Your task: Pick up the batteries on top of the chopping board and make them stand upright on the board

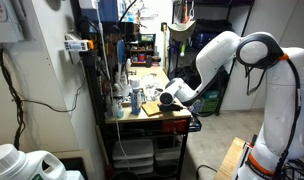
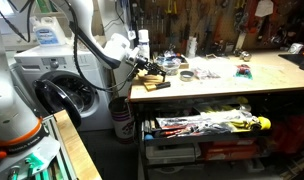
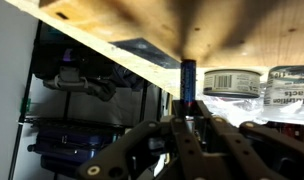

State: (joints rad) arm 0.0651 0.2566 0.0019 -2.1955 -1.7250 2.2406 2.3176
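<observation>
The wrist view stands upside down. My gripper (image 3: pixel 188 112) is shut on a slim dark blue battery (image 3: pixel 188 76), held upright with its far end at or just off the pale wooden chopping board (image 3: pixel 102 28). In both exterior views the gripper (image 1: pixel 169 97) (image 2: pixel 142 68) hangs low over the chopping board (image 1: pixel 152 111) (image 2: pixel 158 85) at the end of the bench. The battery is too small to make out there. Other batteries are not visible.
A labelled can and a clear container (image 3: pixel 290 84) stand just behind the battery. Bottles and cans (image 1: pixel 127 96) crowd the bench beside the board. The long yellowish tabletop (image 2: pixel 227 88) carries small items (image 2: pixel 204 72). A washing machine (image 2: pixel 62 95) stands beside the bench.
</observation>
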